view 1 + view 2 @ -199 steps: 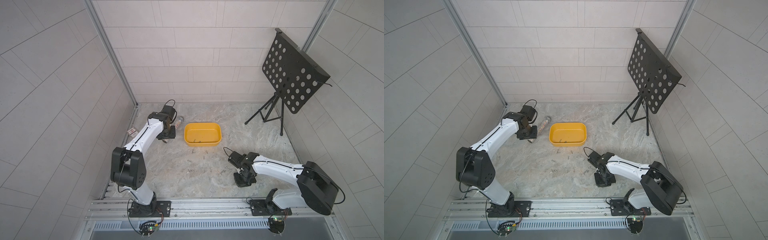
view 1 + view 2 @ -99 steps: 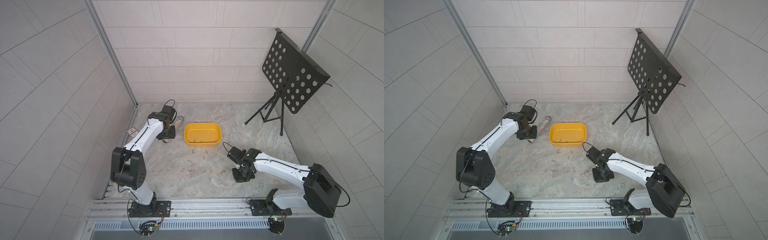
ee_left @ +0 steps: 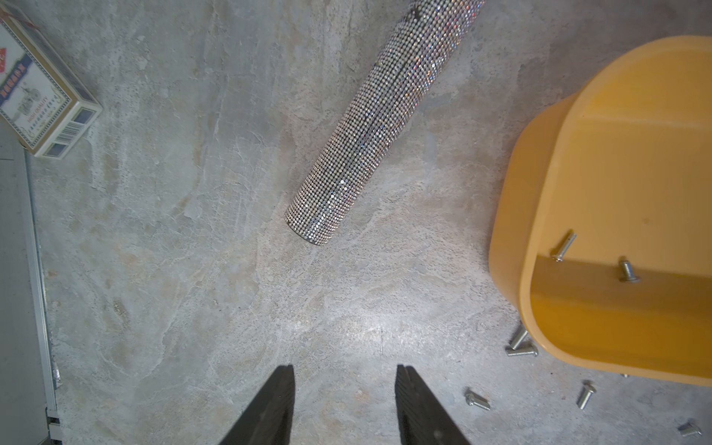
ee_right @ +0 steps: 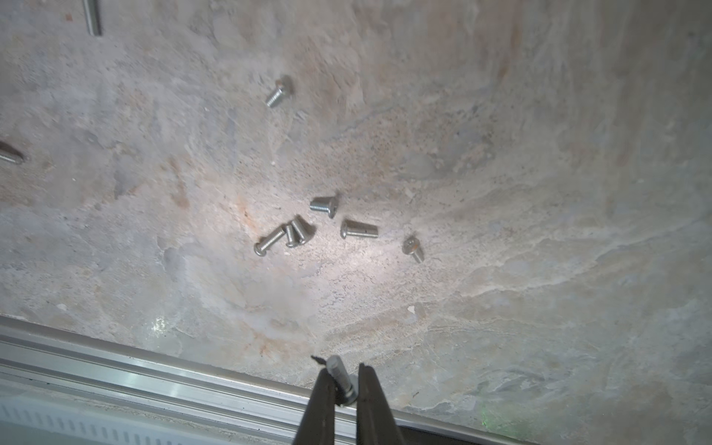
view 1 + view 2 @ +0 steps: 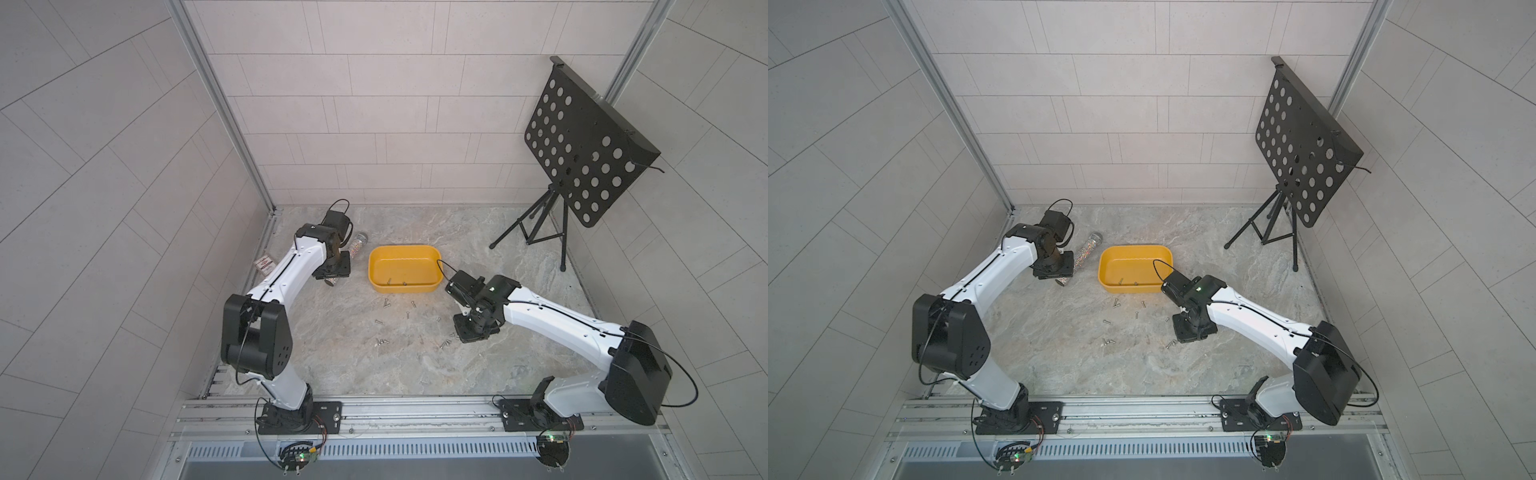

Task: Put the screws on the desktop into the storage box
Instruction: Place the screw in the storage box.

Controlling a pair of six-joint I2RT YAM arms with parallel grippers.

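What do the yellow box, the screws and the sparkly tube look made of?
The storage box looks like plastic: smooth, semi-gloss yellow, rounded moulded corners. The screws look like metal: silver-grey, bright glints, cut threads. The tube is covered in rows of tiny sparkling beads or rhinestones; its core is hidden.

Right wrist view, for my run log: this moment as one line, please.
right gripper shut on one screw | left gripper open, empty | storage box holds a few | loose screws lie on desktop
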